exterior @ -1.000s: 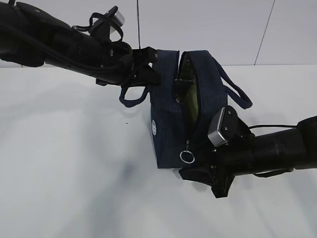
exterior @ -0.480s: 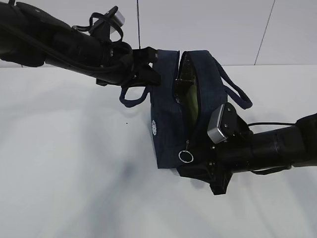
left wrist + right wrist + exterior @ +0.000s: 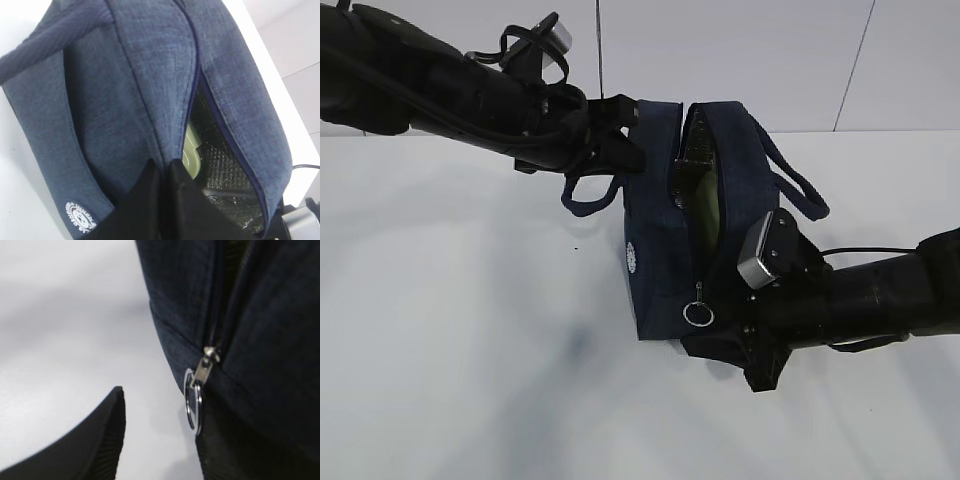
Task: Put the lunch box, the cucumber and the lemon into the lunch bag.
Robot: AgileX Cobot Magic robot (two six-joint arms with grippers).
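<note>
Navy lunch bag [image 3: 665, 230] was pinched at its far end by the closed left end effector [image 3: 620, 135], steadying it while the right end effector [image 3: 160, 435], jaws apart, approached the ring pull [image 3: 194, 399].

One lunch bag [image 3: 665, 225] is showing, one lunch box [image 3: 191, 156] inside, two handles [image 3: 798, 180], one ring pull [image 3: 698, 314].

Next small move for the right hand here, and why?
Probably close on the silver ring pull: it hangs between the open right hand's fingers, while the left hand pinches the gaping dark navy fabric lunch bag.
</note>
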